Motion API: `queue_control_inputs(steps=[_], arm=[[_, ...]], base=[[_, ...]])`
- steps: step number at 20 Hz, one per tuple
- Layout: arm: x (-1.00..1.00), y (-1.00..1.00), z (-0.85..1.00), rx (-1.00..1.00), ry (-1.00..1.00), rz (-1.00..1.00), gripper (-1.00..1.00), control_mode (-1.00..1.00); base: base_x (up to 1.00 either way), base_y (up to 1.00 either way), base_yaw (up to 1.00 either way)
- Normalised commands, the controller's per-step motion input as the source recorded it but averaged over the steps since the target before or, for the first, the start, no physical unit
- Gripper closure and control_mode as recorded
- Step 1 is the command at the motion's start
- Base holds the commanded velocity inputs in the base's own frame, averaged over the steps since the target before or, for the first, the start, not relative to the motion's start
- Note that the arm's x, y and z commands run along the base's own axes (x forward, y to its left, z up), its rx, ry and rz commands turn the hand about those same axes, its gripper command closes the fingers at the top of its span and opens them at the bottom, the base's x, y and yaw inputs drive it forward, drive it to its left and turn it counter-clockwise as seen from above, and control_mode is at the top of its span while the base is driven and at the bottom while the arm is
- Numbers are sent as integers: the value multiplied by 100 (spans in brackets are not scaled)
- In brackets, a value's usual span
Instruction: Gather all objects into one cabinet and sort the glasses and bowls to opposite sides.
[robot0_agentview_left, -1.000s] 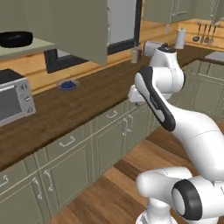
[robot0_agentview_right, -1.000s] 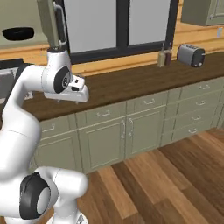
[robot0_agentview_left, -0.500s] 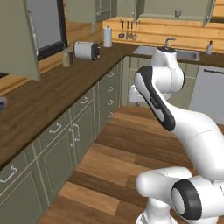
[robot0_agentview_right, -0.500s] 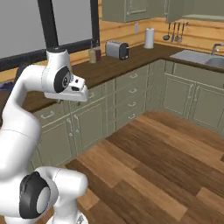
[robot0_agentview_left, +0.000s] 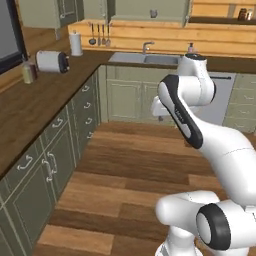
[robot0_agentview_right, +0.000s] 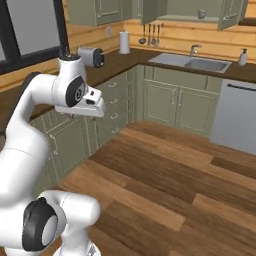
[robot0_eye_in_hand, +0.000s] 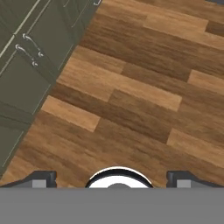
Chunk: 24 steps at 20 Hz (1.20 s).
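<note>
Hanging above the wooden floor (robot0_eye_in_hand: 144, 92), the hand (robot0_eye_in_hand: 111, 177) is standing wide and carrying nothing. A small grey mug (robot0_agentview_right: 201, 14) is sitting on the shelf of the open wall cabinet (robot0_agentview_right: 234, 12) above the sink (robot0_agentview_right: 192, 63), near the shelf's middle and well apart from the hand. I'm guessing a high reach from here could clip the cabinet door or tip the mug off the shelf.

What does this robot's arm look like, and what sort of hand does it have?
The arm is made of smooth, rounded glossy white shells, with dark grey bands and round dark caps at the joints. No loose cables show. Its hand is a flat white block ending in the gripper, with two small dark grey finger tips rather than fingers like ours.
</note>
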Motion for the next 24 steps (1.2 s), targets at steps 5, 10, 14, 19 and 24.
queue_control_inputs(steps=[5,10,14,19,24], arm=[[0,0,0,0,0,0,-100,100],[0,0,0,0,0,0,-100,100],[0,0,0,0,0,0,-100,100],[0,0,0,0,0,0,-100,100],[0,0,0,0,0,0,-100,100]], base=[[81,0,-36],[100,1,-37],[100,19,-27],[100,55,-15],[100,72,-9]])
